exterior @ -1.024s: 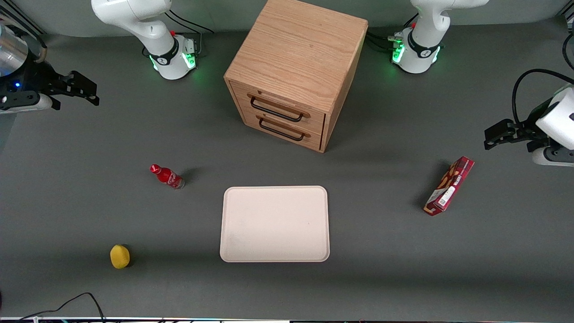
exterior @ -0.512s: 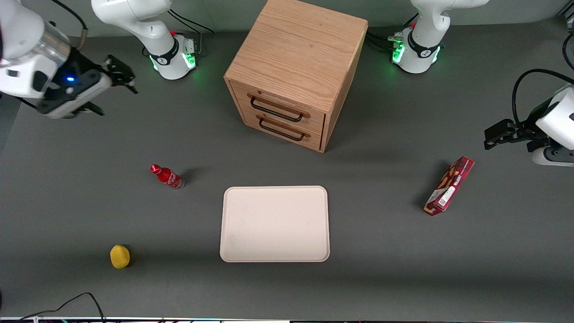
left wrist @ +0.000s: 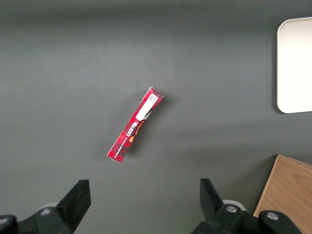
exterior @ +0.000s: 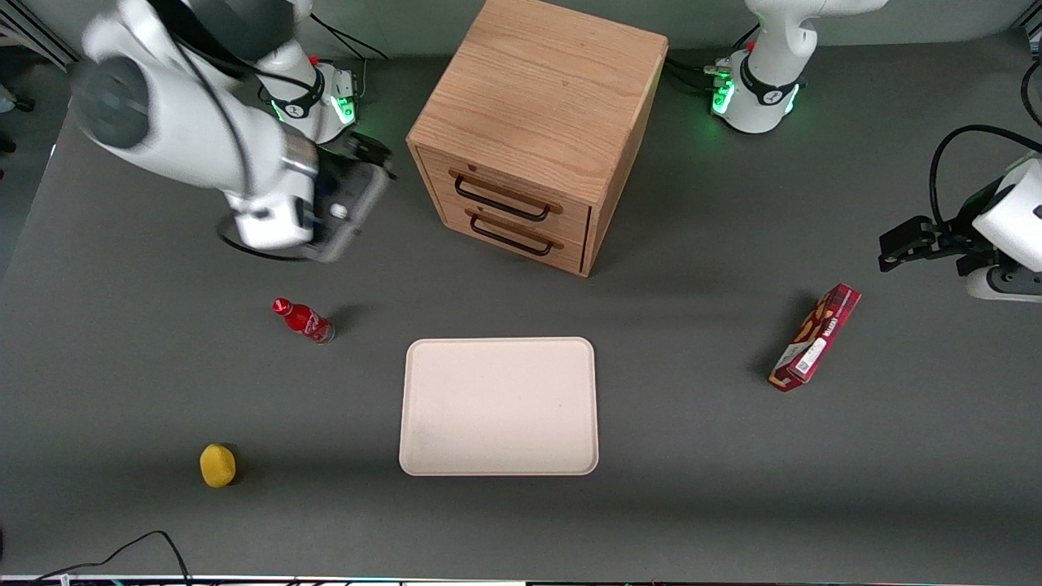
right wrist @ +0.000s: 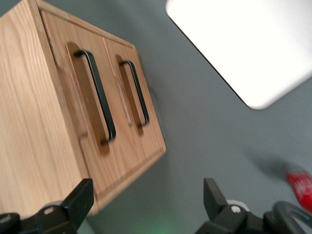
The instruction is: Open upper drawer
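Observation:
The wooden cabinet (exterior: 541, 89) stands at the table's back middle. Its upper drawer (exterior: 562, 213) is shut, flush with the lower drawer (exterior: 570, 251), and carries a thin black wire handle (exterior: 501, 199). My right gripper (exterior: 370, 156) hovers beside the cabinet, toward the working arm's end, apart from it. In the right wrist view the gripper (right wrist: 148, 202) is open and empty, with the upper drawer (right wrist: 85, 97) and its handle (right wrist: 100, 97) ahead of it, next to the lower drawer's handle (right wrist: 136, 92).
A white tray (exterior: 498, 405) lies in front of the cabinet, nearer the front camera. A red bottle (exterior: 303, 320) lies below the gripper's arm. A yellow object (exterior: 217, 465) sits near the front edge. A red box (exterior: 816, 336) lies toward the parked arm's end.
My right arm has swung in from the working arm's end of the table to beside the cabinet. The drawers and other objects have not moved.

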Robot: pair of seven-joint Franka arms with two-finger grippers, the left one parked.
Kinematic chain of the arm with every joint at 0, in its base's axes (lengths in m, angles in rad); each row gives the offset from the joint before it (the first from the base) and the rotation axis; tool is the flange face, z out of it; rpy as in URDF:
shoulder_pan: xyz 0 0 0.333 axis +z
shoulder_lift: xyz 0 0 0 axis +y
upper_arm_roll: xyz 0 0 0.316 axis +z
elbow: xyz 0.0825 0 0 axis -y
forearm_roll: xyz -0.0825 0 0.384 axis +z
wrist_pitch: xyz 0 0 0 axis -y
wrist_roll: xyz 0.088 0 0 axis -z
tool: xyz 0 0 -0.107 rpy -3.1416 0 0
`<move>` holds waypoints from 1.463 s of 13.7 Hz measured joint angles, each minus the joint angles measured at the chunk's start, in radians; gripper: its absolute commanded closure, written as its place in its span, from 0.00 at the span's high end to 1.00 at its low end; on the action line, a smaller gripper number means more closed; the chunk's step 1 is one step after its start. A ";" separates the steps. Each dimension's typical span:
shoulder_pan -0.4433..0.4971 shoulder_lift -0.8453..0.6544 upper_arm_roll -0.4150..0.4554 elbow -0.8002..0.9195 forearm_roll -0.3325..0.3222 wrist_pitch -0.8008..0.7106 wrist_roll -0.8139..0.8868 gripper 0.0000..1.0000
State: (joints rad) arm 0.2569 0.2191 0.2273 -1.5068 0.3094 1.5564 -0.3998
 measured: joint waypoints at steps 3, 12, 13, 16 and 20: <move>0.002 0.109 0.085 0.012 0.001 0.062 0.000 1.00; 0.039 0.208 0.165 -0.015 0.001 0.192 0.000 1.00; 0.041 0.208 0.167 -0.028 0.001 0.212 0.000 1.00; 0.048 0.209 0.170 -0.071 0.001 0.271 0.000 1.00; 0.057 0.215 0.172 -0.105 0.001 0.308 0.000 1.00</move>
State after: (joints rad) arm 0.3143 0.4337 0.3990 -1.6117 0.3100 1.8641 -0.3998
